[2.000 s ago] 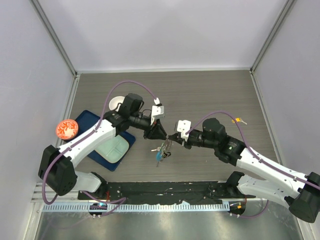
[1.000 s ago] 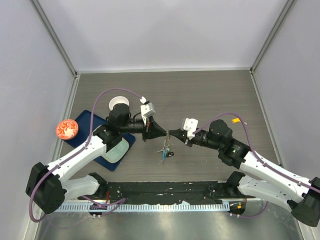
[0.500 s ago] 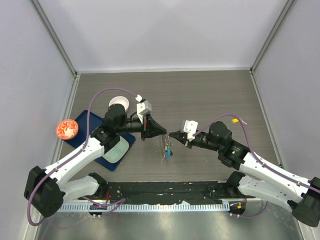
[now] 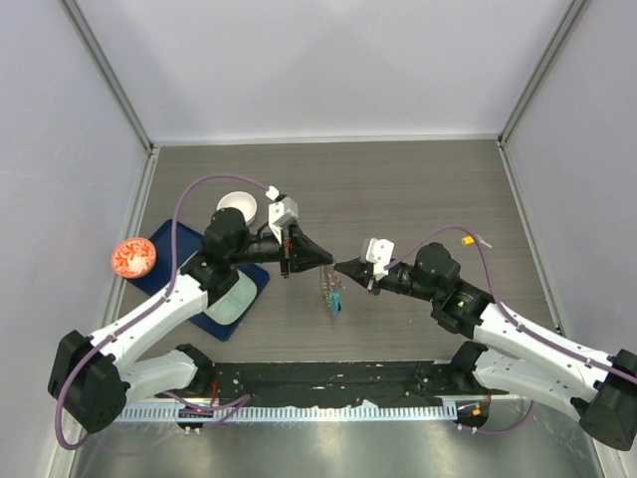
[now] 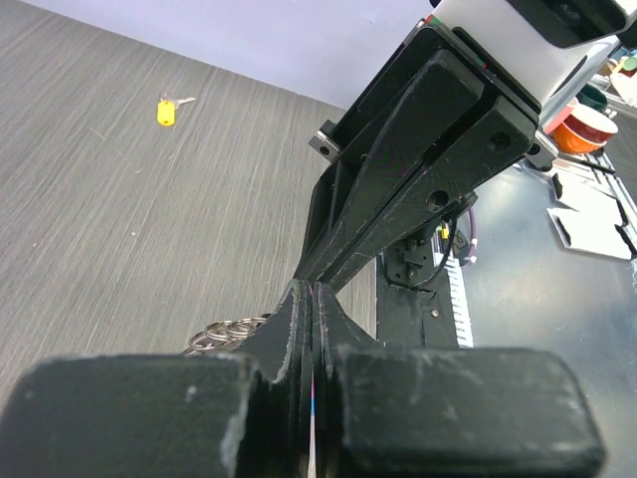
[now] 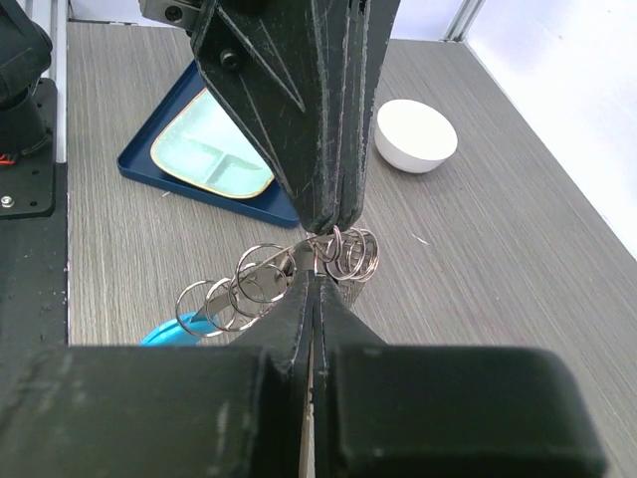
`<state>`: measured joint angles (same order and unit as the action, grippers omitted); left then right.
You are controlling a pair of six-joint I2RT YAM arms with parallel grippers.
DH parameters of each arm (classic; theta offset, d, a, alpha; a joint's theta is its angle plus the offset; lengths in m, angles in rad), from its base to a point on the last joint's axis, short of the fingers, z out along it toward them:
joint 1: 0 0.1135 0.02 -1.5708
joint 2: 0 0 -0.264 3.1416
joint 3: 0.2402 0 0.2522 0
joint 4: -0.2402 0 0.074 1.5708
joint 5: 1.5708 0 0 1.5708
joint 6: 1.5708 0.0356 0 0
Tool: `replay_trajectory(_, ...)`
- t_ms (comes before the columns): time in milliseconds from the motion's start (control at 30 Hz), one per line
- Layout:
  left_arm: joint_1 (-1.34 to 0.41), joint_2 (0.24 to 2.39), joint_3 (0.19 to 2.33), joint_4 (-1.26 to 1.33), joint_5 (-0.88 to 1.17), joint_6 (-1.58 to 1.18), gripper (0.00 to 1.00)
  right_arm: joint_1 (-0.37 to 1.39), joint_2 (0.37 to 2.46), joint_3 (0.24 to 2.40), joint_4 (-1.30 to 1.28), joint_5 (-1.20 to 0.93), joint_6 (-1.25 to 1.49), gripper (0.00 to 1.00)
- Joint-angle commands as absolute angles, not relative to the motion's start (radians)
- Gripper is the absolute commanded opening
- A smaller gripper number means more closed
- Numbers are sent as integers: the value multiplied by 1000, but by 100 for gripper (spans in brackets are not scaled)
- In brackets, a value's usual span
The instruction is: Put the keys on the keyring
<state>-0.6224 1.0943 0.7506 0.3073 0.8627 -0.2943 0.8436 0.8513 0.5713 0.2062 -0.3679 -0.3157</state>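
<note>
The keyring, a bunch of wire rings with a bright blue tag, hangs between my two fingertips above the middle of the table. My left gripper is shut, its tip at the top of the bunch. My right gripper is shut on the ring's wire from the other side, tip to tip with the left. In the right wrist view the rings fan out around my shut right gripper, with the blue tag low on the left. In the left wrist view the rings show beside my left gripper. I cannot make out a black-headed key.
A blue tray holding a pale green plate lies at the left, with a white bowl behind it and an orange-red bowl at the left wall. A small yellow tag lies at the right.
The left gripper has risen and the right gripper has risen a little. The meeting point of the tips has shifted slightly, and the keyring now hangs in a tighter bunch below them.
</note>
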Motion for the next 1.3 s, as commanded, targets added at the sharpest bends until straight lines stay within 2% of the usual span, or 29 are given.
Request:
replay_trajectory(0, -623, 1071, 750, 465, 894, -328, 0, 848, 854, 554, 248, -359, -282, 1)
replay_trajectory(167, -621, 1042, 703, 502, 851, -322, 0, 848, 833, 540, 268, -310, -273, 1)
replay_trajectory(367, -621, 997, 677, 427, 795, -258, 21, 848, 808, 554, 258, -276, -287, 1)
replay_trajectory(400, -621, 989, 675, 388, 785, -244, 28, 848, 810, 560, 246, -279, -291, 1)
replay_trajectory(700, -623, 1006, 770, 117, 768, -39, 49, 848, 839, 601, 189, -327, -334, 1)
replay_trajectory(867, -621, 1077, 873, -85, 799, 115, 54, 848, 836, 614, 161, -342, -348, 1)
replay_trajectory(1067, -617, 1198, 994, -292, 917, 297, 56, 848, 838, 617, 152, -362, -351, 1)
replay_trajectory(1133, -617, 1232, 1026, -353, 940, 339, 54, 848, 836, 618, 147, -370, -351, 1)
replay_trajectory(1267, -617, 1305, 1092, -492, 959, 437, 43, 848, 833, 618, 144, -373, -353, 1)
